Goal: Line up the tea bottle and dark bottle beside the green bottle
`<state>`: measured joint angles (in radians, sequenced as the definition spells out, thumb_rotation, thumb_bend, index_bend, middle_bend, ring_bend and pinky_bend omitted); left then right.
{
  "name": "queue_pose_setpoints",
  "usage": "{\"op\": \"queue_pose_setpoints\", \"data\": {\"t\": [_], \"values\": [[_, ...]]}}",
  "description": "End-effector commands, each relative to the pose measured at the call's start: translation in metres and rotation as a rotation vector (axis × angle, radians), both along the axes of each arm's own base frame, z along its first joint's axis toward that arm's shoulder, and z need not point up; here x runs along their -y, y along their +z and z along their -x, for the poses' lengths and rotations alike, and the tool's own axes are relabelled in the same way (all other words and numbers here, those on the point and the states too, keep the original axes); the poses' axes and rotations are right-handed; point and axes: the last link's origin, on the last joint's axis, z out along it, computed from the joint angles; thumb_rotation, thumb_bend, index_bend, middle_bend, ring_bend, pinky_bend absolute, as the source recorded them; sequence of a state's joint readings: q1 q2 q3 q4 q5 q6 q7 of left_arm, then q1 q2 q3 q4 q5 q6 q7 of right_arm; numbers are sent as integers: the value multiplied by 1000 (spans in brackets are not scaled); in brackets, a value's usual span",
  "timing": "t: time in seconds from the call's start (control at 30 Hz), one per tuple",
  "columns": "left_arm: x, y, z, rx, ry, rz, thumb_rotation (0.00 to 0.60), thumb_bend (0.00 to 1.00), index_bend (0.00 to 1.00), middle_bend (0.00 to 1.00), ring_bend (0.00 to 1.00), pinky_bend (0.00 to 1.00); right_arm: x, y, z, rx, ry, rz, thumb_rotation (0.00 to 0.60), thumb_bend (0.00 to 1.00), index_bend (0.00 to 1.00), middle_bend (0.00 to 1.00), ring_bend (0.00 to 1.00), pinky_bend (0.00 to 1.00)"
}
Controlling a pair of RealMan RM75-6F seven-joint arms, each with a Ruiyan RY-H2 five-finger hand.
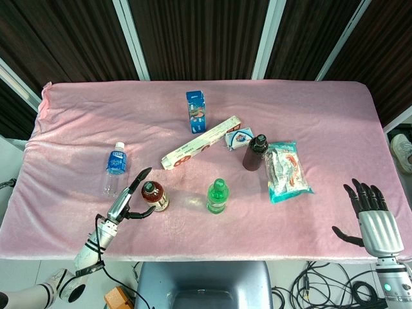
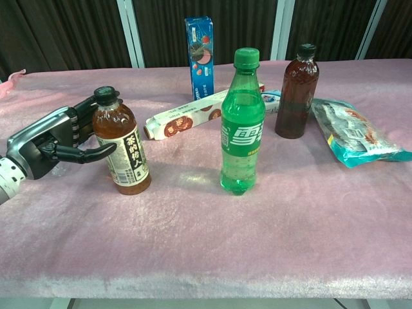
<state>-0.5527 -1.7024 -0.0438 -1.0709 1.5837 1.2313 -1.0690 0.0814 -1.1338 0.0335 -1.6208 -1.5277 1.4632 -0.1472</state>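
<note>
The tea bottle [image 1: 155,197] [image 2: 122,149], amber with a pale label, stands upright near the table's front left. My left hand [image 1: 127,205] [image 2: 53,140] is at its left side, with the thumb reaching across the label and the other fingers spread behind it; no firm grip shows. The green bottle [image 1: 217,196] [image 2: 241,129] stands to the right of the tea bottle, a gap between them. Further back and right stands the dark bottle [image 1: 255,152] [image 2: 297,90]. My right hand [image 1: 371,215] hovers open off the front right corner, holding nothing, seen only in the head view.
A long biscuit box [image 1: 199,143] [image 2: 187,119] lies diagonally behind the bottles, with a blue carton [image 1: 196,111] [image 2: 199,55] upright behind it. A small white packet [image 1: 239,138] and a snack bag [image 1: 287,172] [image 2: 357,132] flank the dark bottle. A water bottle [image 1: 114,168] lies at the left.
</note>
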Motion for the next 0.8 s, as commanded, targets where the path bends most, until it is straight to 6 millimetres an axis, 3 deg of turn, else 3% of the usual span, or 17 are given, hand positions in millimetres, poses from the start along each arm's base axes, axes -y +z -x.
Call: {"op": "queue_pose_setpoints", "data": {"t": [0.03, 0.23, 0.37, 0.63, 0.7, 0.8], "values": [[2, -2, 1, -2, 0, 11, 600, 308, 0, 0, 0, 58, 0, 0, 0, 3, 1, 3, 600, 288, 0, 0, 0, 36], [-2, -3, 0, -15, 4, 27, 600, 309, 23, 33, 0, 109, -2, 0, 0, -3, 3, -1, 600, 288, 0, 0, 0, 36], [-5, -4, 2, -19, 35, 40, 600, 308, 196, 190, 61, 177, -2, 0, 0, 0, 3, -3, 600, 288, 0, 0, 0, 36], [-6, -9, -2, -30, 28, 78, 600, 306, 383, 407, 220, 258, -2, 3, 0, 10, -1, 4, 600, 288, 0, 0, 0, 36], [9, -13, 0, -42, 7, 76, 600, 306, 432, 462, 265, 294, -3, 3, 1, 10, -2, 4, 600, 288, 0, 0, 0, 36], [10, -14, -1, -36, 8, 50, 600, 309, 532, 571, 356, 381, -3, 3, 1, 10, -1, 4, 600, 288, 0, 0, 0, 36]]}}
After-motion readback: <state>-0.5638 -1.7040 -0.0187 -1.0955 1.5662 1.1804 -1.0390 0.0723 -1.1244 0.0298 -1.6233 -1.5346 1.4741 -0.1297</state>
